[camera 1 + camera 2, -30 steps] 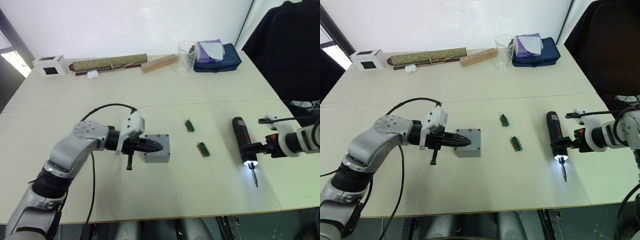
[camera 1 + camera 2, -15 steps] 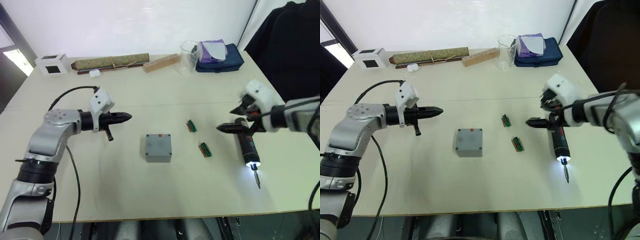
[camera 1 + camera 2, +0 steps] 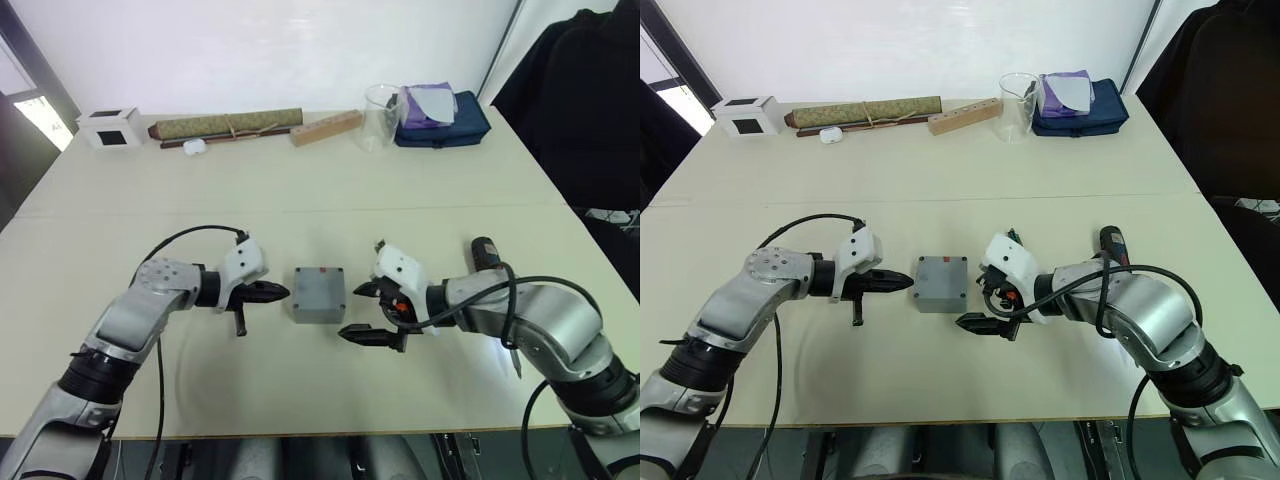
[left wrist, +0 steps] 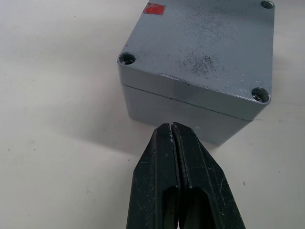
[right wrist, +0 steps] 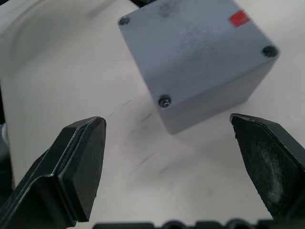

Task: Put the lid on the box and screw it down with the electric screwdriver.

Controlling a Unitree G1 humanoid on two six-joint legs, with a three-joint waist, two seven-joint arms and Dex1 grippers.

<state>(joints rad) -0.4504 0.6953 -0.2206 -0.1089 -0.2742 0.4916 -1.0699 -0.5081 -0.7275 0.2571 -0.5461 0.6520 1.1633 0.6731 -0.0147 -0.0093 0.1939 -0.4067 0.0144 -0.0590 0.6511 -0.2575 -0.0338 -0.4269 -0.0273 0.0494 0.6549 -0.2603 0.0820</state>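
The grey box (image 3: 318, 294) stands mid-table with the lid (image 4: 205, 43) sitting on top; a seam and corner screw holes show, and a red mark is on the lid. My left gripper (image 3: 276, 293) is shut, its tips almost touching the box's left wall (image 4: 186, 114). My right gripper (image 3: 357, 311) is open just right of the box, one finger (image 5: 81, 167) on each side of a box corner (image 5: 200, 62), not touching it. The black electric screwdriver (image 3: 481, 249) lies on the table behind my right forearm, mostly hidden.
Along the far edge stand a white cube (image 3: 110, 127), a brown roll (image 3: 228, 125), a wooden block (image 3: 325, 127), a glass beaker (image 3: 377, 103) and a blue pouch (image 3: 440, 105). A dark cloth (image 3: 580, 100) hangs at the right.
My right gripper moved away from the screwdriver, swung left and now stands open beside the box. My left gripper pulled away left, then came back to the box's left side, still shut.
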